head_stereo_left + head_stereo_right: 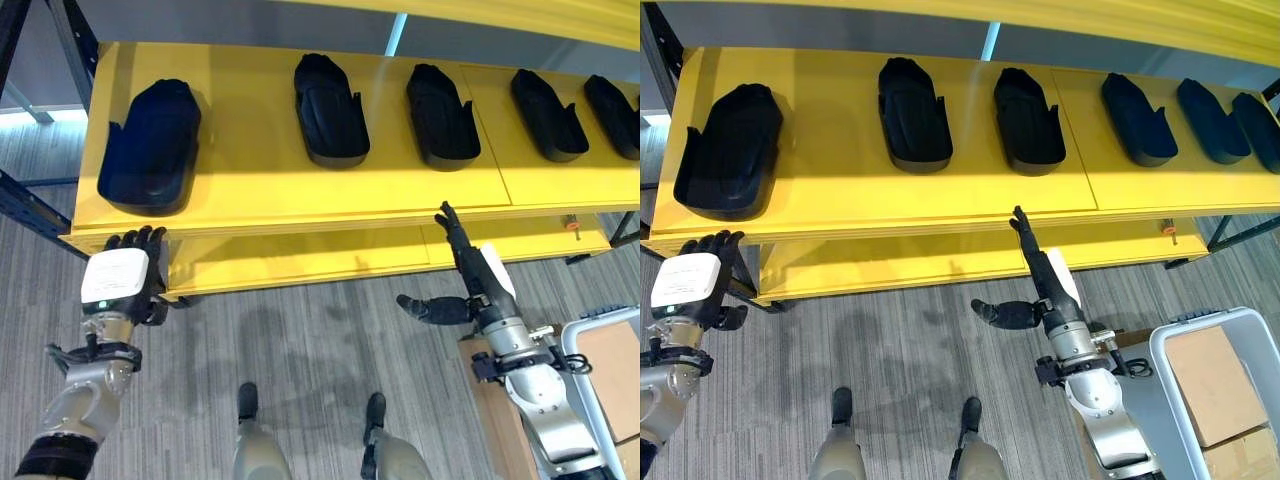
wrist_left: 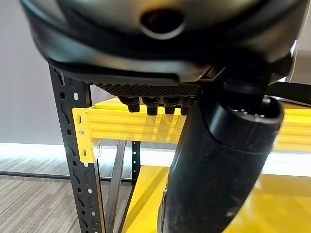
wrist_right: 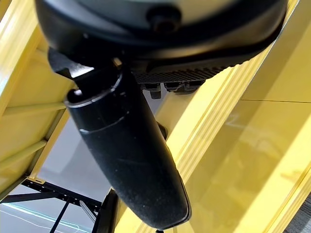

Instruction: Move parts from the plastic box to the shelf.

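Note:
Several black moulded parts lie in a row on the yellow shelf [image 1: 260, 185]: a wide one [image 1: 152, 145] at the left, then narrower ones [image 1: 330, 110] [image 1: 440, 115] [image 1: 1137, 120] towards the right. My left hand [image 1: 125, 275] is open and empty just in front of the shelf's front edge, near the wide part. My right hand [image 1: 1045, 270] is open and empty too. Its straight fingers [image 1: 450, 225] reach up to the front lip near the middle, and its thumb [image 1: 1000, 313] sticks out to the left. A pale plastic box [image 1: 1170, 390] stands at the lower right.
Brown cardboard pieces [image 1: 1210, 385] sit in the plastic box. A lower yellow shelf level [image 1: 300, 262] runs under the top one. Dark steel uprights [image 2: 80, 160] frame the rack's left end. Grey carpet [image 1: 300, 350] lies open in front of the shelf.

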Robot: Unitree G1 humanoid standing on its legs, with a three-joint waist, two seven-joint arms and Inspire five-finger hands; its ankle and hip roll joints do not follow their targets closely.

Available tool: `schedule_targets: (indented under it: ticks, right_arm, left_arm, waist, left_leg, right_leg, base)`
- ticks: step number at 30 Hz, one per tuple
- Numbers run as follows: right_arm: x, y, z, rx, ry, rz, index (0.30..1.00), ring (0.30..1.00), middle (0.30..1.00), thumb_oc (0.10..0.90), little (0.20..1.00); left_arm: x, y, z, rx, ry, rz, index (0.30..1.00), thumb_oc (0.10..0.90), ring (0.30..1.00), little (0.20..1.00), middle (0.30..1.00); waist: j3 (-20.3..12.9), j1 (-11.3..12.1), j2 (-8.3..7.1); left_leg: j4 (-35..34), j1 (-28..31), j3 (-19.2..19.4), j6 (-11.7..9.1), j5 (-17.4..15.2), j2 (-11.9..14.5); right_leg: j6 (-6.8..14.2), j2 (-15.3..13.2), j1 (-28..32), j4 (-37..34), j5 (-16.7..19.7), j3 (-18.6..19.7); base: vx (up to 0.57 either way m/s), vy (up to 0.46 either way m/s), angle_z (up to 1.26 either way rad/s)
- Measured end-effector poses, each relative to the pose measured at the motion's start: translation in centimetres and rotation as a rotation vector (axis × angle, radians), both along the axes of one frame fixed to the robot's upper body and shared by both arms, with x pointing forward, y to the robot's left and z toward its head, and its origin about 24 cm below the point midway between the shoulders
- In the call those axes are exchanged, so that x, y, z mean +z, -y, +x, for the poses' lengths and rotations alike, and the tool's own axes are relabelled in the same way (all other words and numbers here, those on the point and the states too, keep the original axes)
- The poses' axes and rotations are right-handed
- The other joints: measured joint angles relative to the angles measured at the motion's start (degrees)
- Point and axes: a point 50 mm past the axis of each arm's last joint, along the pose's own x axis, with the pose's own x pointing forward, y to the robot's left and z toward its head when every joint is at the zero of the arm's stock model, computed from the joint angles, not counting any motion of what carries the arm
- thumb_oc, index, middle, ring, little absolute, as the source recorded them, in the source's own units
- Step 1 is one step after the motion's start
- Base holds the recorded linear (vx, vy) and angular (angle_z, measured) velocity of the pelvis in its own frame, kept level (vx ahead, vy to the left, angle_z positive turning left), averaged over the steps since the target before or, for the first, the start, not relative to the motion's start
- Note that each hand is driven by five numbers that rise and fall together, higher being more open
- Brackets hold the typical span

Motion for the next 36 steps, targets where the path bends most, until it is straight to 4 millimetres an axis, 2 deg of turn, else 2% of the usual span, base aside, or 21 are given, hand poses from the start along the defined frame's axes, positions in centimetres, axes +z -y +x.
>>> schedule_targets:
  ticks: [17, 20, 27, 36]
  right_arm:
    - [0.4, 0.0, 0.2, -0.004, 0.018, 0.002, 1.0, 1.0, 1.0, 0.9, 1.0]
    - [0.4, 0.0, 0.2, -0.004, 0.018, 0.002, 1.0, 1.0, 1.0, 0.9, 1.0]
    - [0.4, 0.1, 0.3, -0.02, 0.025, 0.002, 1.0, 1.0, 1.0, 0.9, 1.0]
    - [0.4, 0.2, 0.2, -0.023, 0.026, 0.001, 1.0, 1.0, 1.0, 0.9, 1.0]
  left_arm:
    - [3.0, -0.4, 1.4, 0.0, 0.094, 0.05, 1.0, 0.9, 1.0, 1.0, 1.0]
    - [3.0, -0.3, 1.4, -0.001, 0.095, 0.05, 1.0, 0.9, 1.0, 1.0, 1.0]
    - [2.7, 0.0, 3.0, -0.006, 0.065, 0.074, 1.0, 0.9, 1.0, 1.0, 1.0]
    - [3.3, 0.5, 4.0, -0.025, 0.083, 0.082, 1.0, 0.9, 1.0, 1.0, 1.0]
  waist:
    - [1.8, -0.2, -0.14]
    - [1.8, -0.9, -0.13]
    - [1.9, -1.6, -0.07]
    - [2.0, -3.0, -0.18]
  left_leg:
    - [1.8, -2.1, -0.1, 0.0, -0.5, 0.0]
    - [2.1, -2.4, -0.1, 0.0, -0.6, 0.0]
    - [4.0, -4.1, 0.0, 0.2, -1.2, -0.2]
    - [6.0, -6.3, 0.2, 0.5, -1.7, -0.8]
  right_leg:
    - [-0.1, -0.1, -1.2, 0.0, 0.3, 0.2]
    - [-0.1, -0.1, -1.4, 0.0, 0.3, 0.2]
    - [-0.1, -0.3, -2.5, 0.0, 1.0, 0.7]
    - [0.0, -1.0, -4.7, 1.2, 1.3, 1.5]
  base:
    - [0.0, 0.0, 0.0]
    - [0.0, 0.0, 0.0]
    - [0.0, 0.006, -0.02]
    - [0.0, 0.002, -0.01]
